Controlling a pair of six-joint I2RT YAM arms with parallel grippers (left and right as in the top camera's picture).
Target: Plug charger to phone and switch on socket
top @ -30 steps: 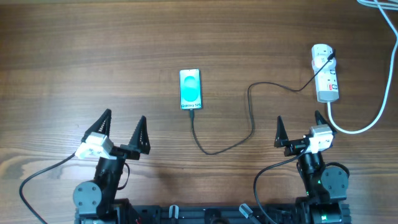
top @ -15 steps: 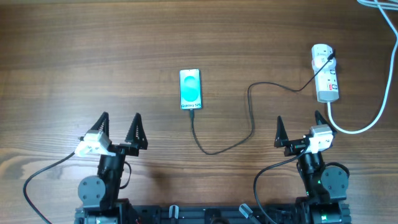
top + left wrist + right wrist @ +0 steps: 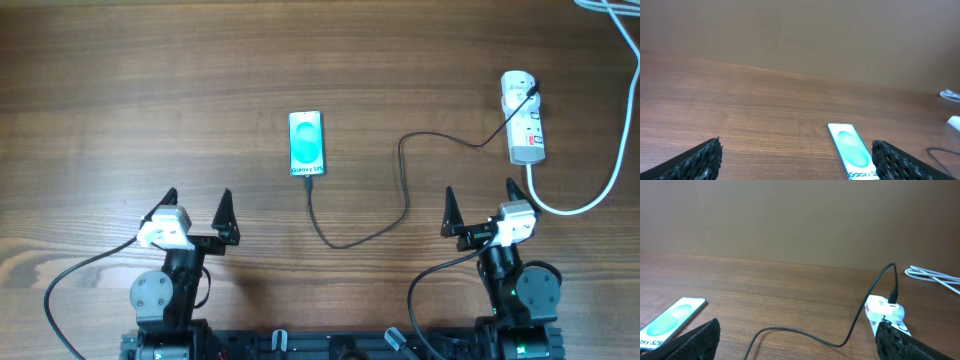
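Observation:
The phone (image 3: pixel 306 143) lies flat mid-table, turquoise screen up, "Galaxy" end toward me; it also shows in the left wrist view (image 3: pixel 852 153) and the right wrist view (image 3: pixel 669 317). The charger's thin black cable (image 3: pixel 400 175) runs from the phone's near end in a loop to the white socket strip (image 3: pixel 523 128) at the right; its plug sits in the strip (image 3: pixel 885 309). My left gripper (image 3: pixel 196 207) is open and empty, near the front edge left of the phone. My right gripper (image 3: pixel 480 202) is open and empty, in front of the socket.
A thick white lead (image 3: pixel 600 195) curves from the socket's near end up the table's right side; more white cable (image 3: pixel 935 275) lies at the far right. The table is brown wood (image 3: pixel 150 100).
My left gripper has come down and turned slightly left. The right arm, phone, cable and socket have not moved.

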